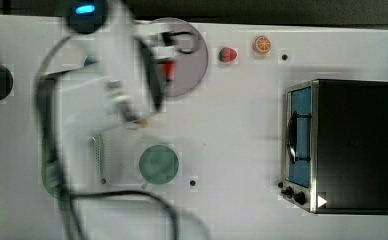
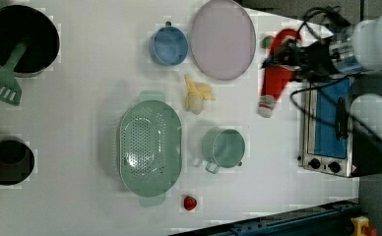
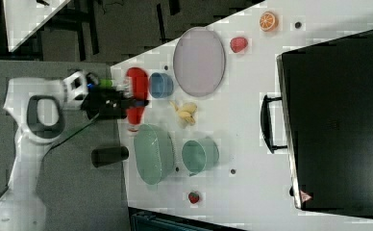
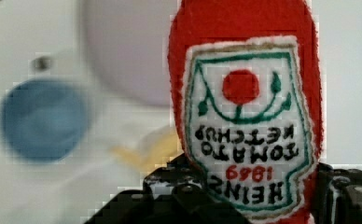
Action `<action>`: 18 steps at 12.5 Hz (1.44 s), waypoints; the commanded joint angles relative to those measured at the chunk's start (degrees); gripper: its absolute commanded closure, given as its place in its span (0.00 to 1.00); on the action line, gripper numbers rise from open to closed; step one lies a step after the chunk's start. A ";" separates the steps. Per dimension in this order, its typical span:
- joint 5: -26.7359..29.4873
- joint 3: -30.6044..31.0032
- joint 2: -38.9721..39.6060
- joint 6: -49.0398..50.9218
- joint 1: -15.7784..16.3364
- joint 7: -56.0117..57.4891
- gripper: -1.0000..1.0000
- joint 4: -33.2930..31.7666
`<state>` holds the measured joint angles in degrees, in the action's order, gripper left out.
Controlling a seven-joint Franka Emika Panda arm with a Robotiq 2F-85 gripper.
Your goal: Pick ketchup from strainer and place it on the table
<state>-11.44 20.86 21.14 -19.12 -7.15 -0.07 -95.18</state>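
My gripper is shut on the ketchup, a soft red bottle with a white cap end, held up off the table. In the left view it hangs between the lilac plate and the toaster oven. The wrist view shows the ketchup close up with its white label, and dark fingers pressing its lower sides. In the right view the ketchup sits in the gripper near the blue cup. The strainer, a pale green perforated oval, holds nothing. In the top view the arm hides most of the strainer.
A lilac plate, blue cup, banana and teal cup stand around the strainer. The toaster oven is at the left view's right. Strawberries, an orange slice, black pots and a green spatula lie farther off.
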 commanded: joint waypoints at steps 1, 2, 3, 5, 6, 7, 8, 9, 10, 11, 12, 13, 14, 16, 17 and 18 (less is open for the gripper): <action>-1.00 -3.58 -0.81 0.68 -2.30 11.20 0.40 0.69; -0.99 -4.41 -0.81 0.68 -2.72 12.89 0.40 0.33; -0.98 -4.99 -0.84 0.64 -3.24 13.97 0.40 -0.43; -0.94 -5.51 -1.33 -1.03 -4.42 14.57 0.40 -3.41; -0.94 -5.57 -1.74 -3.25 -4.98 14.60 0.40 -5.57; -0.94 -5.59 -2.19 -6.21 -5.50 14.59 0.40 -8.00; -0.91 -5.61 -2.59 -9.33 -6.00 14.59 0.40 -10.67; -0.84 -5.63 -2.86 -12.05 -6.54 14.59 0.40 -13.44; -0.60 -5.67 -3.01 -14.86 -7.13 14.59 0.40 -16.33; -0.26 -5.71 -3.02 -18.25 -7.77 14.59 0.40 -19.28; -0.24 -5.75 -3.00 -22.40 -8.44 14.60 0.40 -22.49; -0.24 -5.76 -2.98 -26.63 -9.06 14.59 0.40 -25.80; -0.24 -5.77 -2.98 -30.43 -9.44 14.58 0.40 -28.86; -0.23 -5.79 -2.93 -34.07 -9.88 14.35 0.40 -33.12; -0.23 -5.84 -2.80 -34.05 -10.04 14.23 0.40 -34.36; -0.23 -5.90 -2.40 -34.12 -10.15 14.23 0.40 -35.16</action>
<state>-11.82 15.76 20.41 -51.95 -15.36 12.44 -131.38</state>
